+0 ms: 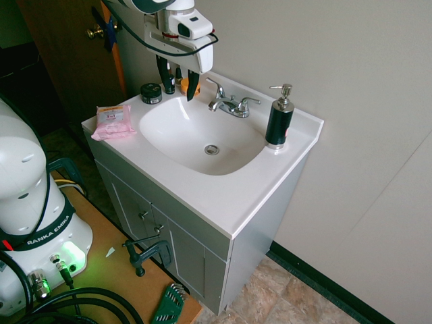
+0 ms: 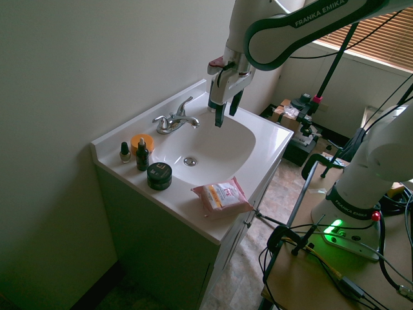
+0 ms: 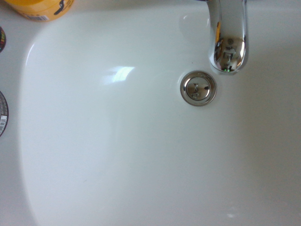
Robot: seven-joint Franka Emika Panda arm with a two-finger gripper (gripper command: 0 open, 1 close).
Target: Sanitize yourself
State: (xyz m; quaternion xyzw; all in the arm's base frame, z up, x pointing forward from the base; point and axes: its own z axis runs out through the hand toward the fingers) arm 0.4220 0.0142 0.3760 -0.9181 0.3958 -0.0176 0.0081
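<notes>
Hovering claw (image 1: 180, 95), open | abv sink (image 1: 179, 138) w/ drain (image 1: 211, 150) | lidded blk jar (image 2: 159, 175)

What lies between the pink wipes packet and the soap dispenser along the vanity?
The sink basin, with its drain, lies between the pink wipes packet and the soap dispenser, as the first exterior view shows.

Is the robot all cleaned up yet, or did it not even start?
It doesn't look like it's started. Nothing is done that I can see: the pink wipes packet lies on the counter and the soap bottle stands by the sink. The open claw holds nothing. The whole cleaning seems left, probably with wipes or soap.
</notes>
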